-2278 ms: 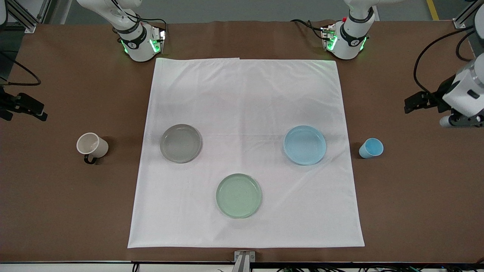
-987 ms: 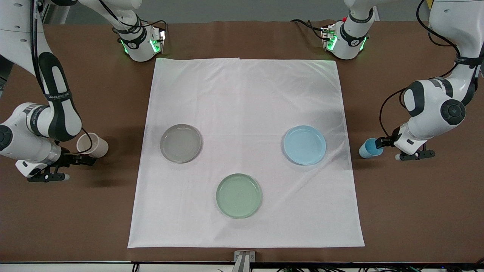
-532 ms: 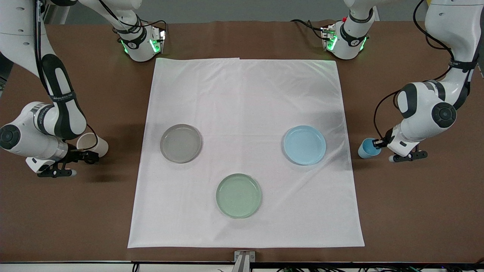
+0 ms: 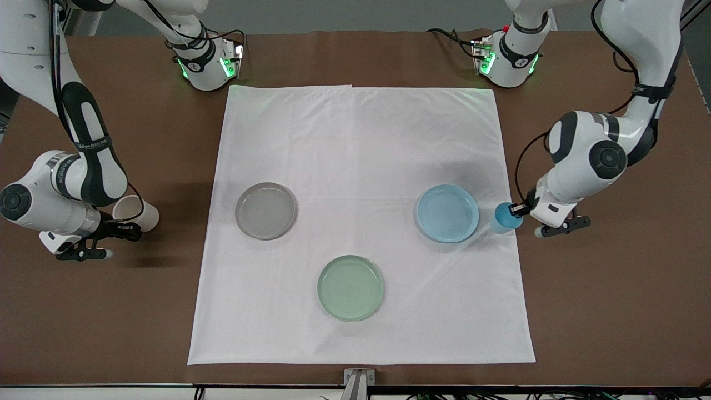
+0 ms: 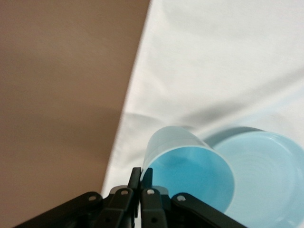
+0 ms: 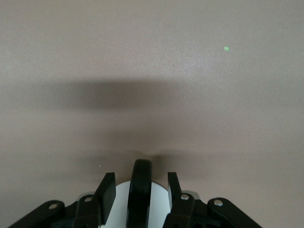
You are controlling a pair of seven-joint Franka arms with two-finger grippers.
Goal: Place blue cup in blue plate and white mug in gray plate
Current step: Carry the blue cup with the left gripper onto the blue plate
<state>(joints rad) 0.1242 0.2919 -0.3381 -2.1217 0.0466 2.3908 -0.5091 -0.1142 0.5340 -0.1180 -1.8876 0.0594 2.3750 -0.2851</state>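
1. blue cup: light blue, brighter inside
2. blue plate: same pale blue
3. gray plate
4. third plate: pale green
5. white mug: cream, dark handle
6. cloth: plain white
7. table: brown

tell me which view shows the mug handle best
The right wrist view: the white mug's dark loop handle stands edge-on between the right gripper's fingers. The front view shows the mug on bare table, the handle mostly hidden by the gripper. The left wrist view shows none of it.
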